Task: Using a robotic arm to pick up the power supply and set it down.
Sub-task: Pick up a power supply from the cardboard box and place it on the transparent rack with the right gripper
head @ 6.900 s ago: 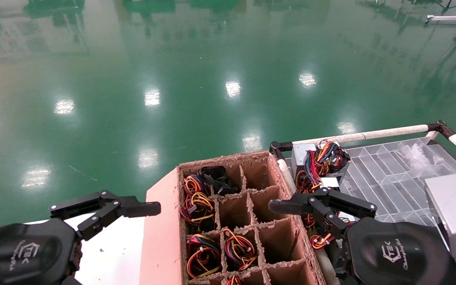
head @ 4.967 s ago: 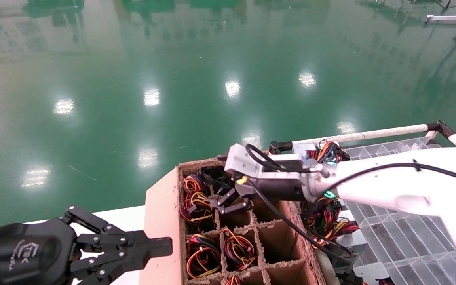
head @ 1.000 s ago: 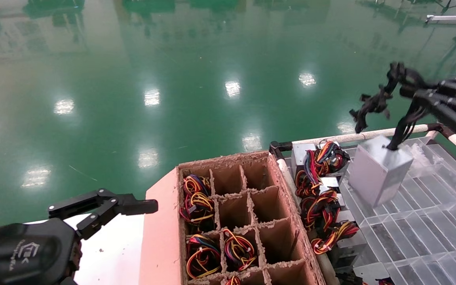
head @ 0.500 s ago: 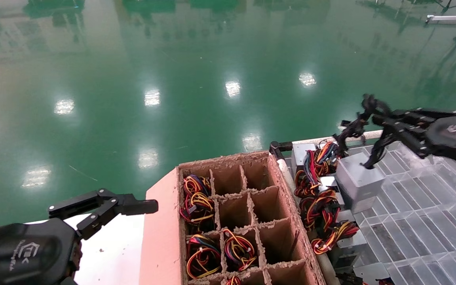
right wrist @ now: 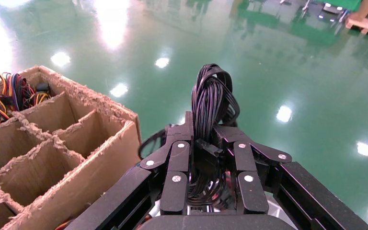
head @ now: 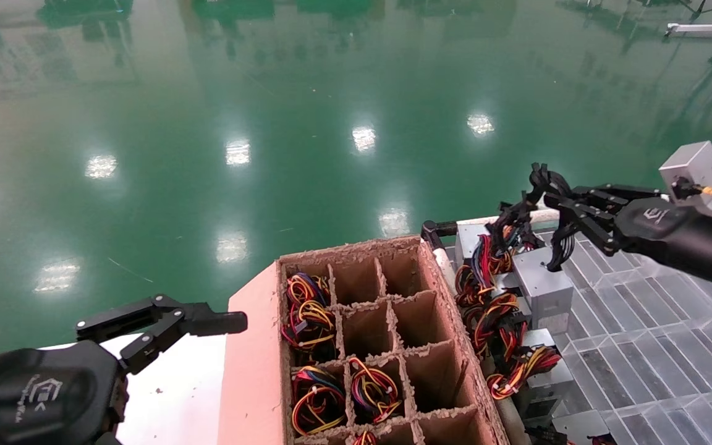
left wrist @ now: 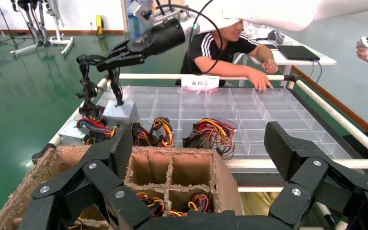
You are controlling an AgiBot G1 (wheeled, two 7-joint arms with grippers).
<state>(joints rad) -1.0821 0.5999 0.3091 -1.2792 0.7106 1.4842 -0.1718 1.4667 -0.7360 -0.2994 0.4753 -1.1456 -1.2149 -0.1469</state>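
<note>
The power supply [head: 544, 285] is a small grey metal box standing on the clear tray beside the units with coloured wires. Its looped black cables [head: 538, 185] rise from its top. My right gripper [head: 559, 209] reaches in from the right, just above the box, and is shut on that cable bundle. In the right wrist view the black cables [right wrist: 212, 96] run up between the closed fingers of the right gripper [right wrist: 203, 124]. The left wrist view shows the box [left wrist: 120, 111] under the right gripper [left wrist: 106, 63]. My left gripper [head: 207, 324] hangs open and empty at the lower left, its jaws wide apart [left wrist: 199, 143].
A cardboard divider box [head: 387, 296] in the middle holds coloured wire bundles in its left cells. Several grey units with red, yellow and orange wires [head: 504, 321] line the clear grid tray [head: 640, 321]. A white rail [head: 492, 217] edges the tray. People [left wrist: 220, 45] are behind it.
My right gripper took the power supply by its cables out of the cardboard box, swung it over the tray, then lowered it down and left beside the coloured-wire units. The left arm barely moved.
</note>
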